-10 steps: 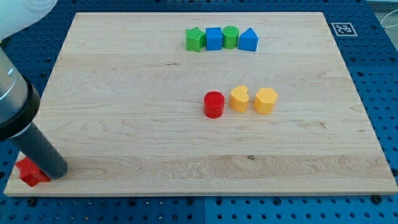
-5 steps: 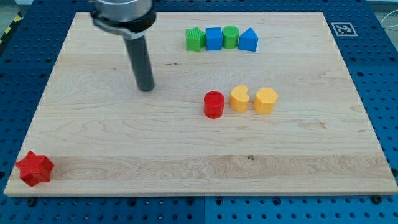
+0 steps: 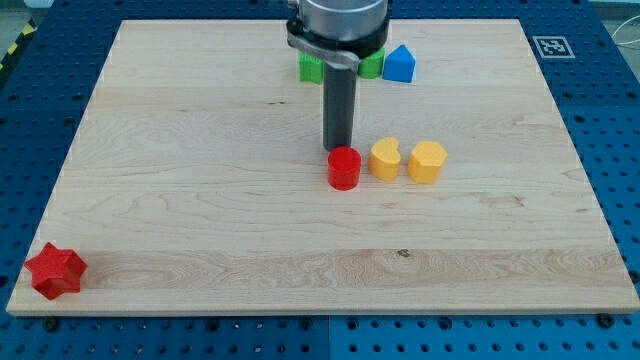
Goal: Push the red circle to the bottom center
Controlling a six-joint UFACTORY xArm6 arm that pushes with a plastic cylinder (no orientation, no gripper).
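The red circle (image 3: 344, 167) is a short red cylinder near the middle of the wooden board (image 3: 180, 200). My tip (image 3: 337, 148) is just above it in the view, right at its top edge, touching or nearly touching. The rod rises straight up from there and hides part of the block row at the view's top.
A yellow heart-like block (image 3: 384, 159) and a yellow hexagon (image 3: 427, 161) lie right of the red circle. At the top, a green block (image 3: 309, 68), another green block (image 3: 373, 66) and a blue block (image 3: 400, 64) show beside the rod. A red star (image 3: 54, 271) sits at the bottom left corner.
My tip has moved from the red star at the bottom left, up across the board, and then right to the top edge of the red circle. No block has moved.
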